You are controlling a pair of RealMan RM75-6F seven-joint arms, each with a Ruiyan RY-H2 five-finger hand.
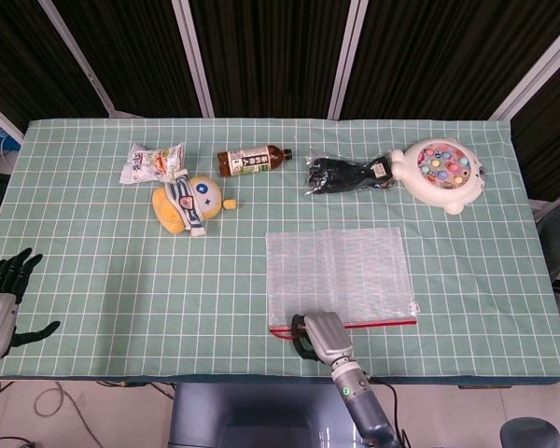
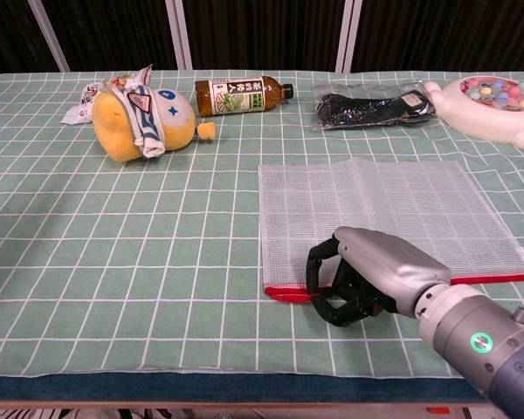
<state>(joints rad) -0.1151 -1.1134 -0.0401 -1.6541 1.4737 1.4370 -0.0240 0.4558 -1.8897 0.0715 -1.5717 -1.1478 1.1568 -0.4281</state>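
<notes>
A clear mesh pouch [image 1: 336, 271] [image 2: 384, 209] with a red zipper edge [image 2: 498, 278] lies flat near the table's front. My right hand [image 1: 319, 334] [image 2: 367, 275] sits at the pouch's near left corner, its dark fingers curled around the red pull loop and gripping it. My left hand [image 1: 0, 299] hangs off the table's left front corner with its fingers spread and nothing in it; only the head view shows it.
Along the back lie a snack packet [image 1: 151, 161], a yellow plush toy [image 1: 189, 202] [image 2: 140, 118], a brown tea bottle [image 1: 252, 161] [image 2: 242, 94], a black item in a clear bag [image 1: 347, 174] [image 2: 371, 106] and a white fishing toy [image 1: 441, 173] [image 2: 493, 98].
</notes>
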